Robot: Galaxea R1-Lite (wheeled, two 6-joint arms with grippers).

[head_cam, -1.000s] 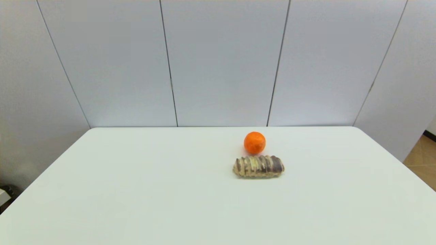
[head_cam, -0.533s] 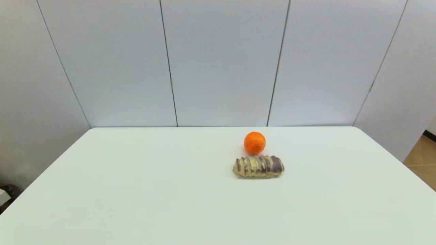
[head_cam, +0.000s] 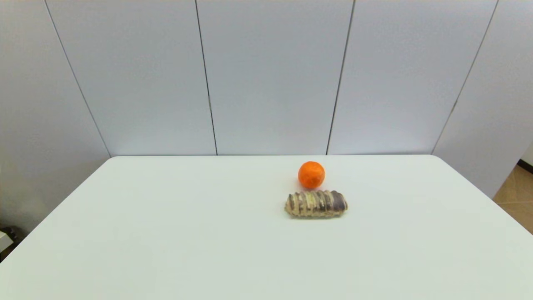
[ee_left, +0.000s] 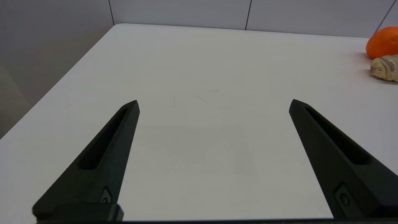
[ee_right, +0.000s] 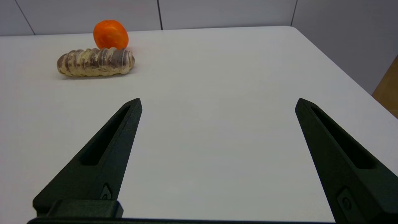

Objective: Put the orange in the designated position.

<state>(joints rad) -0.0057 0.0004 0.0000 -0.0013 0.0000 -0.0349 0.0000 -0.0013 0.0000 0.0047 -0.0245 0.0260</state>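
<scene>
While neither arm reaches into the head view, each wrist camera shows its own fingers spread wide and holding nothing above bare white worktop (head_cam: 166, 233). The orange (head_cam: 311, 174) sits right of centre in the head frame, towards the far edge of the worktop, resting on the surface. Just in front of it lies the striped bread roll (head_cam: 316, 203), lengthwise across the frame; whether the two touch or stand a sliver apart cannot be told from here.

In the left wrist view the left gripper (ee_left: 213, 104) hangs low over the worktop, its two black fingers (ee_left: 105, 149) far apart, with the orange and one end of the bread roll cut off by the right edge of the frame, well away from the fingertips. A few faint scratch marks (ee_left: 199, 97) show on the surface ahead of that gripper.

In the right wrist view the right gripper (ee_right: 217, 102) is likewise empty and wide, with the orange and the whole roll in the upper left of the frame, well apart from its fingers. Grey wall panels (head_cam: 270, 75) close off the far side of the worktop.
</scene>
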